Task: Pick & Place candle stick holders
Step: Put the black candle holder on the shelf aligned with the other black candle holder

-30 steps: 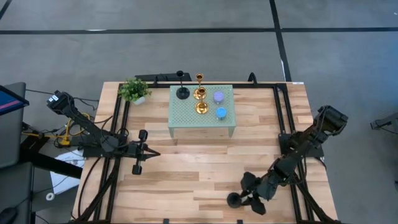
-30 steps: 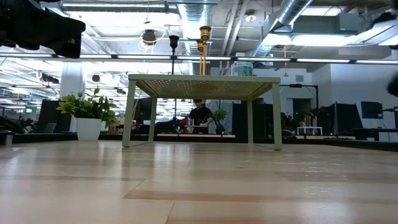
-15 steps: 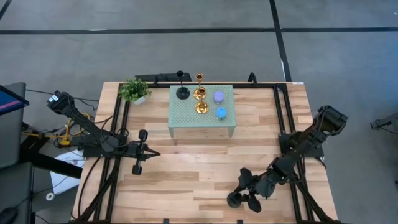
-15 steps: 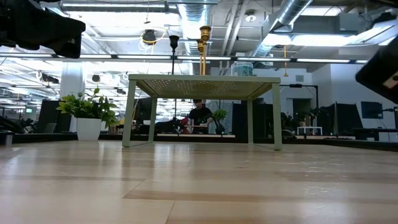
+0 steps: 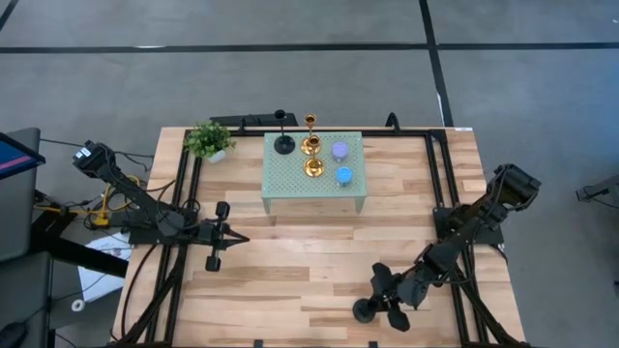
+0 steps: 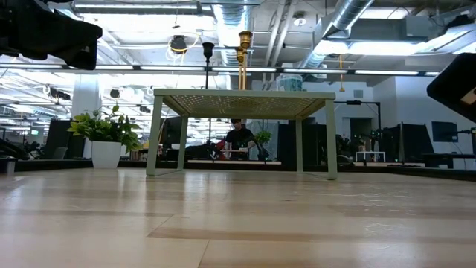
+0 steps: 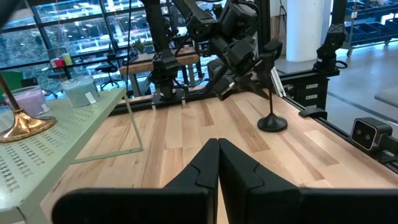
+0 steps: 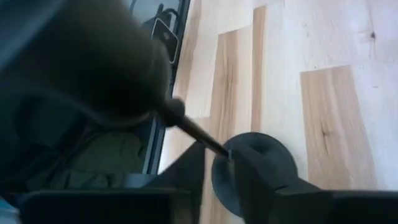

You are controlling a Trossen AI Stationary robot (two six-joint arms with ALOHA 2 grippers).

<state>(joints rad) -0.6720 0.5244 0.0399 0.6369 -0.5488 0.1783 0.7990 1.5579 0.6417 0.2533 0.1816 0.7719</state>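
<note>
A black candle stick holder (image 5: 364, 310) with a round base and thin stem stands on the wood near the table's front right; the left wrist view shows it too (image 7: 272, 119). My right gripper (image 5: 385, 298) is closing on its stem. On the mint-green stand (image 5: 290, 189) at the back stand another black holder (image 5: 283, 144), two gold ones (image 5: 310, 143) (image 5: 313, 167), a lilac one (image 5: 339, 150) and a blue one (image 5: 343, 175). My left gripper (image 5: 215, 238) waits shut at the table's left, holding nothing. My right gripper has the black holder's thin stem (image 8: 222, 149) between its two fingers (image 8: 189, 171), which are still closing, below the cup. The fingers slant down from the table's right side and lie across the stem. The holder's round base (image 8: 255, 168) rests on the table, and the stem stands about upright.
A small green potted plant (image 5: 209, 140) stands left of the stand at the back. Black frame rails (image 5: 180, 208) run along both table sides. Bare wood (image 5: 300, 251) lies between the two arms, in front of the stand.
My right gripper has rolled a little about its own line at the black holder, and more of that arm now shows at the right edge of the low view. The holder's base has stayed where it was on the table.
</note>
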